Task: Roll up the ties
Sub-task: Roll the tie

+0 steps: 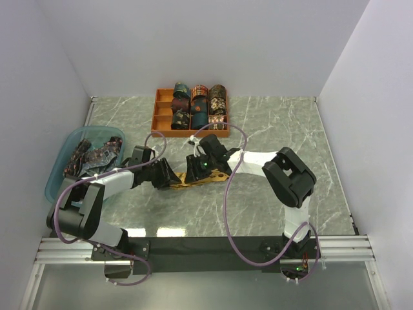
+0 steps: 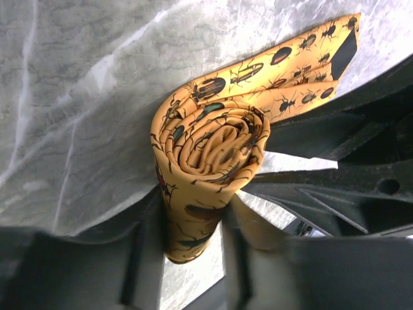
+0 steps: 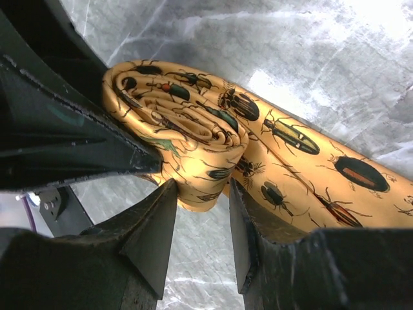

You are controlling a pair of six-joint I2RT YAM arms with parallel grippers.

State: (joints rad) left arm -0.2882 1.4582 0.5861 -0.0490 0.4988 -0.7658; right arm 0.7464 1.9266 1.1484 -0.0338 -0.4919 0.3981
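The mustard tie point(image 1: 208, 179) is lying at the centre of the table point(image 1: 277, 129), its roll point(image 2: 206, 155) sitting between both grippers; the left gripper point(image 2: 187, 248) and right gripper point(image 3: 202, 210) are each clamping that roll, the loose tail point(image 3: 322, 168) trailing rightward

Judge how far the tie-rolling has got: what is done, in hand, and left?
Done: several rolled ties stand in the orange tray. In hand: the gold tie is partly coiled, its tail lying unrolled on the table, with the left gripper and right gripper clasping the coil. Left: finishing it, plus loose ties in the blue basin.
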